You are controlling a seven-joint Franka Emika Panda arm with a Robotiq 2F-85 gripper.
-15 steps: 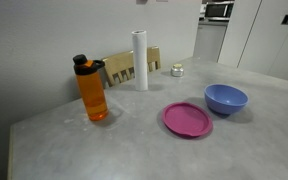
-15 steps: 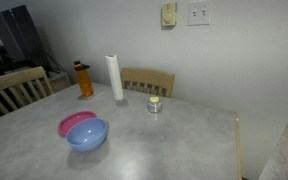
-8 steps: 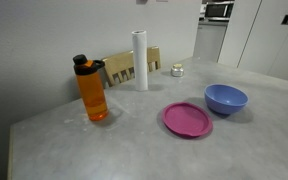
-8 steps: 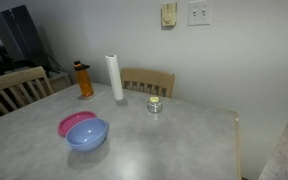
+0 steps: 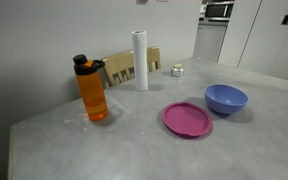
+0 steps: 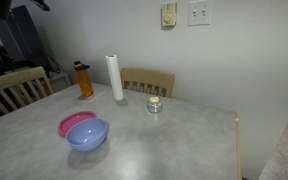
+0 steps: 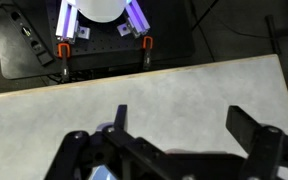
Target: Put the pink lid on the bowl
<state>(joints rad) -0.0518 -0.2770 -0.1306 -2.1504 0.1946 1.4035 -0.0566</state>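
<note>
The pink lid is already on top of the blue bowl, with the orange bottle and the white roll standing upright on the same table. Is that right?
Not quite. The pink lid lies flat on the table beside the bowl, not on it; both exterior views show this. The orange bottle and the white roll do stand upright on that table.

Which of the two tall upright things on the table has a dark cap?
The orange plastic bottle; the white cylindrical roll has none.
</note>
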